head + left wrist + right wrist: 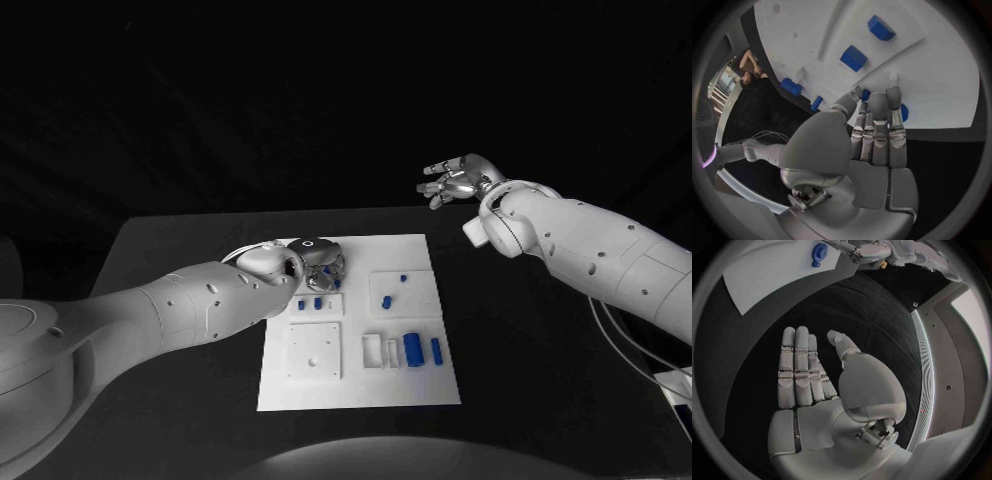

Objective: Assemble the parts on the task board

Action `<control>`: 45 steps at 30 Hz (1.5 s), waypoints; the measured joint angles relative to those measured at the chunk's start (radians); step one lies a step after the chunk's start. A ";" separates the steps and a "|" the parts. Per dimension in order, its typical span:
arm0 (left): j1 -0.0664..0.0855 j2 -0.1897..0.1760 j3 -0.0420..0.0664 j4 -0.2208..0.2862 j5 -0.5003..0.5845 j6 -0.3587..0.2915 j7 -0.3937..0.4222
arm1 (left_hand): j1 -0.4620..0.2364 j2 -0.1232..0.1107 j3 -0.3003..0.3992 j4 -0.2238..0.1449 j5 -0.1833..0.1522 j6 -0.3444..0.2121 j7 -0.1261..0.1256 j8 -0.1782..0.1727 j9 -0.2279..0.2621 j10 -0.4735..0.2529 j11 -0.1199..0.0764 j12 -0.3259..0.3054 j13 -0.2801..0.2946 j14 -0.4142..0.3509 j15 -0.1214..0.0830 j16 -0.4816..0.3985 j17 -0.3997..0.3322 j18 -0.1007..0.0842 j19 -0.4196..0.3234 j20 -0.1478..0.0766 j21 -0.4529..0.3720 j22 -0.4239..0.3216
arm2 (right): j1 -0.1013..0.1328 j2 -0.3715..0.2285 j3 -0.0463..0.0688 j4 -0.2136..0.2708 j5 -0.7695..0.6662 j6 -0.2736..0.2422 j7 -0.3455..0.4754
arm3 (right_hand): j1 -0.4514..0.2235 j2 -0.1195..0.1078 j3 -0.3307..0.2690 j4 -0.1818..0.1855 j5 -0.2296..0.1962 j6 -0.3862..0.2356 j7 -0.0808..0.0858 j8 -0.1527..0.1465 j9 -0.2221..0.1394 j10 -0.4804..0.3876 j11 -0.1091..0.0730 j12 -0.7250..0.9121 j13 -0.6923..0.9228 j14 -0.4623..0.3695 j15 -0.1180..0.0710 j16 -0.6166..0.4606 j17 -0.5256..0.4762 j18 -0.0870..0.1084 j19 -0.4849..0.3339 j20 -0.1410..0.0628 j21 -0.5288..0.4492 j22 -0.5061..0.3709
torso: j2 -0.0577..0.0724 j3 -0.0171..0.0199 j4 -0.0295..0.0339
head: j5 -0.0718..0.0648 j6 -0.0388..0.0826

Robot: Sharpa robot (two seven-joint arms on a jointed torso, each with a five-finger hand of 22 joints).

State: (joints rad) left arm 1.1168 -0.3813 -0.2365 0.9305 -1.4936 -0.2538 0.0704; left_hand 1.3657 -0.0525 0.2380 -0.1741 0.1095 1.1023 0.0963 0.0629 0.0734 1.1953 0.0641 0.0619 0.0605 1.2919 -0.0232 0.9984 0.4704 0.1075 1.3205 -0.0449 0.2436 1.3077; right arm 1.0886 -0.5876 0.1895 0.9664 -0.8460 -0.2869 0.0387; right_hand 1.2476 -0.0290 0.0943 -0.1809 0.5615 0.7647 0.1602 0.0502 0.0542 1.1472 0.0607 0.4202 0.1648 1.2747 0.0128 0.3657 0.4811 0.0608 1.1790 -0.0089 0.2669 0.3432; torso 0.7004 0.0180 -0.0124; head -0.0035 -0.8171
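- Head view is showing the black table [173, 260] running under both arms, with its near corners cut off by the arms and the picture's edge.
- White task board [361, 390] is lying in the middle of the table, its far left corner hidden under the left hand.
- Left hand [310, 265] is hanging over that far left corner; the left wrist view is showing its fingers [878, 130] bent in toward the thumb and close together, and whether the tips are touching the round blue part [903, 112] behind them is hard to make out.
- Right hand [459, 180] is hovering beyond the table's far right corner, well apart from the board, fingers [799, 365] stretched out and holding nothing.
- Small blue parts [414, 348] are sitting in the board's recesses, some blocky and some round.
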 measured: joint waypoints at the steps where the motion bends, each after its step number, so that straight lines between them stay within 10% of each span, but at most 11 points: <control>1: -0.001 0.001 0.000 -0.002 0.000 -0.001 0.000 | 0.000 0.000 0.000 0.000 0.000 0.000 0.000 0.000 0.000 0.000 0.000 0.000 0.000 0.000 0.000 0.000 0.000 0.000 0.000 0.000 0.000 0.000 | 0.000 0.000 0.000 0.001 0.000 0.000 0.000 | 0.000 0.000 0.000 0.000 0.000 0.000 0.000 0.000 0.000 0.000 0.000 0.000 0.000 0.000 0.000 0.000 0.000 0.000 0.000 0.000 0.000 0.000 | 0.000 -0.0001 0.0000 | 0.000 0.000; 45: -0.019 0.023 0.004 -0.049 0.021 -0.021 -0.004 | 0.005 0.048 -0.012 0.026 0.000 0.076 -0.008 -0.001 -0.001 0.082 -0.025 0.001 -0.001 0.057 -0.014 0.043 0.013 0.000 0.007 -0.007 0.081 0.000 | 0.000 -0.001 0.000 0.010 0.000 0.001 0.000 | -0.004 0.004 0.000 0.000 0.000 0.002 -0.002 0.000 0.000 0.000 0.000 0.000 -0.001 0.000 0.000 0.000 0.000 0.000 0.000 0.000 0.000 -0.003 | -0.001 0.0010 0.0000 | -0.007 -0.006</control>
State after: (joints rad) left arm 1.0983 -0.3584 -0.2326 0.8813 -1.4728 -0.2752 0.0668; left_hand 1.3708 -0.0048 0.2260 -0.1485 0.1092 1.1782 0.0887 0.0615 0.0721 1.2775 0.0392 0.0626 0.0597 1.3491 -0.0377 1.0410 0.4831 0.1072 1.3277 -0.0520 0.3248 1.3081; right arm 1.0888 -0.5889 0.1896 0.9767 -0.8459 -0.2861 0.0390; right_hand 1.2435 -0.0248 0.0943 -0.1809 0.5615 0.7664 0.1585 0.0502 0.0542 1.1472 0.0607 0.4202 0.1642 1.2748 0.0128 0.3658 0.4813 0.0608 1.1791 -0.0090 0.2669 0.3400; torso 0.6997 0.0190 -0.0124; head -0.0104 -0.8232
